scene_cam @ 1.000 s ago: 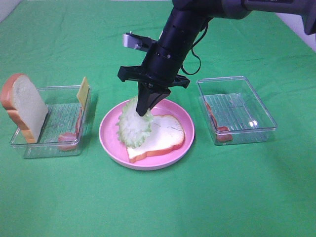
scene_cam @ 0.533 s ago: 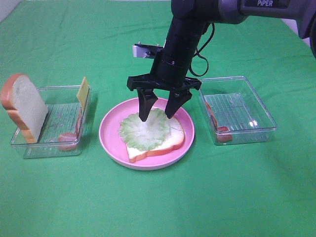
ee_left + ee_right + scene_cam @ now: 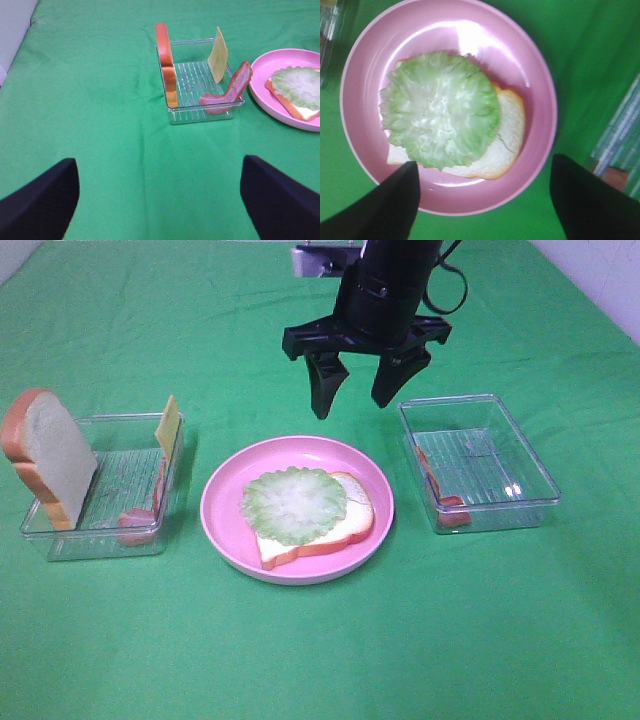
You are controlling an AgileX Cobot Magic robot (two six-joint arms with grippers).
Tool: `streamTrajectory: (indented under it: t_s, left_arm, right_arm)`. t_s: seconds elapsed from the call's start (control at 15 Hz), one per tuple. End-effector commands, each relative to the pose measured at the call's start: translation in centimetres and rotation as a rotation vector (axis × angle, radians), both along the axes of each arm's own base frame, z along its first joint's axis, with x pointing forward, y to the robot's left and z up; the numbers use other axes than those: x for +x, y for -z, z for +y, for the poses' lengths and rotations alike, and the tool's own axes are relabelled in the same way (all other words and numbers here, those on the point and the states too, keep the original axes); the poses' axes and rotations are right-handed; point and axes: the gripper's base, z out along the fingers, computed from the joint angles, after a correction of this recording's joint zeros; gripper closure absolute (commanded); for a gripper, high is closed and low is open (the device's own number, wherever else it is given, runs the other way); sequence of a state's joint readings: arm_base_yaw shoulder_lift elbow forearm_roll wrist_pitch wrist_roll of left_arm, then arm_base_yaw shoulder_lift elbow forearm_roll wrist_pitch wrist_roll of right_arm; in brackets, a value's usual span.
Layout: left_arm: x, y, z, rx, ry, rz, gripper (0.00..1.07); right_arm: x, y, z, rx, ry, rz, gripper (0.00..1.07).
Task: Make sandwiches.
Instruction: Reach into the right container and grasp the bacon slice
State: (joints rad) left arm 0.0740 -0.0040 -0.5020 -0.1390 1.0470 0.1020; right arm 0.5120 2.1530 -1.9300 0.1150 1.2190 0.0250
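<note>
The lettuce [image 3: 294,505] is pale green, the plate [image 3: 222,502] pink, the cloth [image 3: 320,660] green.

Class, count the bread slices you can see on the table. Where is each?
2. The flat slice lies on the pink plate under the lettuce; the upright slice stands in the left tray.

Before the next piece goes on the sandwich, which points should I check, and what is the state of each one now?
1. Lettuce lies flat on the bread slice in the pink plate: ok.
2. Right hand open and empty, clear above the plate: ok.
3. Left hand open and empty: ok.
4. Meat strip in the left tray free to pick, leaning on the rim: ok.
5. Cheese square upright in that tray: ok.
6. How the meat in the right tray lies: cannot tell.
</note>
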Motion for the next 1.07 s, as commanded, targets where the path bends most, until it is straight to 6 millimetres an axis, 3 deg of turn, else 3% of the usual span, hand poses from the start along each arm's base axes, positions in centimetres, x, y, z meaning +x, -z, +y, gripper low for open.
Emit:
streamTrajectory:
  t_s: [0.07, 0.27, 0.47, 0.73, 1.07]
  left_arm:
    - [-0.3, 0.0, 0.0, 0.003, -0.003, -0.028, 0.23]
    - [-0.3, 0.0, 0.0, 0.003, -0.003, -0.028, 0.23]
    - [-0.3, 0.0, 0.0, 0.003, -0.003, -0.028, 0.23]
    - [-0.3, 0.0, 0.0, 0.003, -0.003, -0.028, 0.23]
    - [-0.3, 0.0, 0.0, 0.003, -0.003, -0.028, 0.23]
  right_arm:
    - [-1.0, -2.3, -1.4, -0.075, 0.069, -0.006, 0.38]
    - [-2.4, -1.3, -2.8, -0.149, 0.076, 0.032, 0.38]
    - [-3.6, 0.9, -6.0, -0.213, 0.160, 0.124, 0.38]
    - [-3.7, 2.4, -5.6, -0.146, 0.166, 0.105, 0.38]
    - [-3.0, 4.2, -5.9, -0.196, 0.148, 0.069, 0.38]
